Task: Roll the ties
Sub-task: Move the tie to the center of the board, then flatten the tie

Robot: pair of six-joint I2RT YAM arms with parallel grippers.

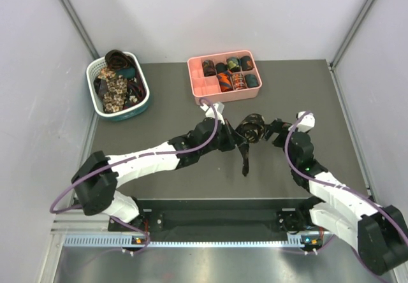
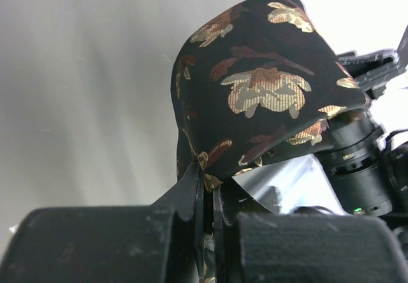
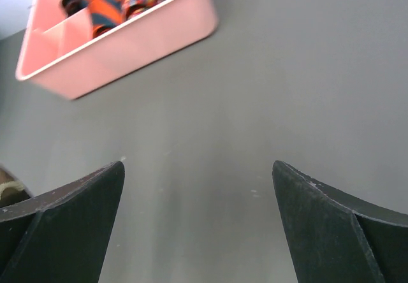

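At centre, left jaws pinch the tie, right jaws gape.

Overhead, rear; wrist cams close; top, right wrist share tray.

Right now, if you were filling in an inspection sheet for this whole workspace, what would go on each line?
Surface: dark grey table, flat and matte.
Job's things: one floral tie, partly coiled, its tail trailing toward the arm bases; rolled ties in the pink tray; loose ties heaped in the white-and-teal basket.
Clutter: nothing seen.
Grippers: left gripper shut on the floral tie; right gripper open and empty, close to the coil.
Cables: purple cables run along both arms.
Surroundings: plain pale walls on three sides.
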